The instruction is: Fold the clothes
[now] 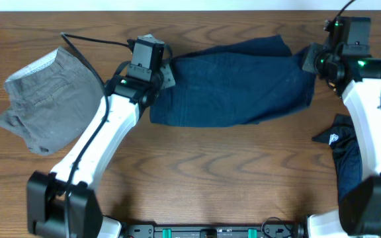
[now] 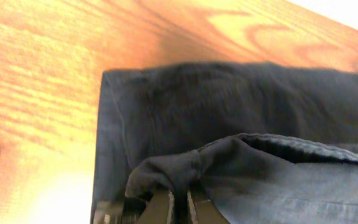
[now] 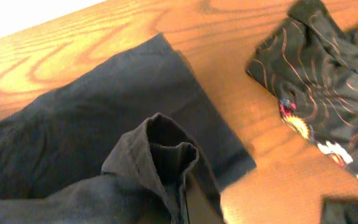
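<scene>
The dark navy blue shorts lie spread across the back middle of the table. My left gripper is at their left end, shut on a raised bunch of the navy fabric. My right gripper is at their right end, shut on a lifted fold of the same shorts. The grey-olive shorts with pale waistband lining lie crumpled at the far left, apart from both grippers.
A black printed garment lies at the right under my right arm; it also shows in the right wrist view. A black cable runs over the table behind the grey-olive shorts. The table's far edge is close behind the shorts.
</scene>
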### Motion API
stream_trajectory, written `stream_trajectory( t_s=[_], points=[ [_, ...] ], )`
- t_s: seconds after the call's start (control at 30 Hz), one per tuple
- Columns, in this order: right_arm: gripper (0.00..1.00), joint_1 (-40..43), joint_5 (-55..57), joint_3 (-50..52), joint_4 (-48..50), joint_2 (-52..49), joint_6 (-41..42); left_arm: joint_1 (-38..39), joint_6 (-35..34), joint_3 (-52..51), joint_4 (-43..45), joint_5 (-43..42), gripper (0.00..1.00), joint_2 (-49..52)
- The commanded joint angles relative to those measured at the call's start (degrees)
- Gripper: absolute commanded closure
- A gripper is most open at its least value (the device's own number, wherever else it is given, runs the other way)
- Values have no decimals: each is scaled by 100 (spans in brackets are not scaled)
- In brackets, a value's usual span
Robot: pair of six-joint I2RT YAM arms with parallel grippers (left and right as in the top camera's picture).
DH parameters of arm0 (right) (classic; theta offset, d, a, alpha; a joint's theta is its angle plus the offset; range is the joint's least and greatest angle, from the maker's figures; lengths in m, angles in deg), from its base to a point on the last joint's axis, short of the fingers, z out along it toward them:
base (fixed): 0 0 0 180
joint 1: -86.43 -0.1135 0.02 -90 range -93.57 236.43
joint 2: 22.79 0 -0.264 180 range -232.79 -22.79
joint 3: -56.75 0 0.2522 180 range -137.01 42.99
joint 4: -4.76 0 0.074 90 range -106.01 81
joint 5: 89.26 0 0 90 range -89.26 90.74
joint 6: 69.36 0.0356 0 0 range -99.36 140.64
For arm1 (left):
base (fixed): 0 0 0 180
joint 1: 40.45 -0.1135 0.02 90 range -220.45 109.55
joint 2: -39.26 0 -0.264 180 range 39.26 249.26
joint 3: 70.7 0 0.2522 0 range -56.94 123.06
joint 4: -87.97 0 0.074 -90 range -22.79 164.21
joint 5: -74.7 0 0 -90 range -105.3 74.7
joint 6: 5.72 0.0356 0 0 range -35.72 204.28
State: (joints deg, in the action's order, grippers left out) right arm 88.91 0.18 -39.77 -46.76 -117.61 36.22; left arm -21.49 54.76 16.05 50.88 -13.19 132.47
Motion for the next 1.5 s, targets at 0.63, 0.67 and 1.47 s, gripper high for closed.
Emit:
stream_trajectory(
  t_s=[0.63,0.67,1.47],
  points=[
    [49,83,26,-46,1967,-1521,-568,-520,-170,4,2256,42,45,1541],
    [49,83,26,-52,1902,-1462,-627,-544,-164,7,2256,-205,45,1510],
    [48,-317,-483,-44,826,-2457,-1134,-286,313,2,1128,-1305,43,2406]
  ],
)
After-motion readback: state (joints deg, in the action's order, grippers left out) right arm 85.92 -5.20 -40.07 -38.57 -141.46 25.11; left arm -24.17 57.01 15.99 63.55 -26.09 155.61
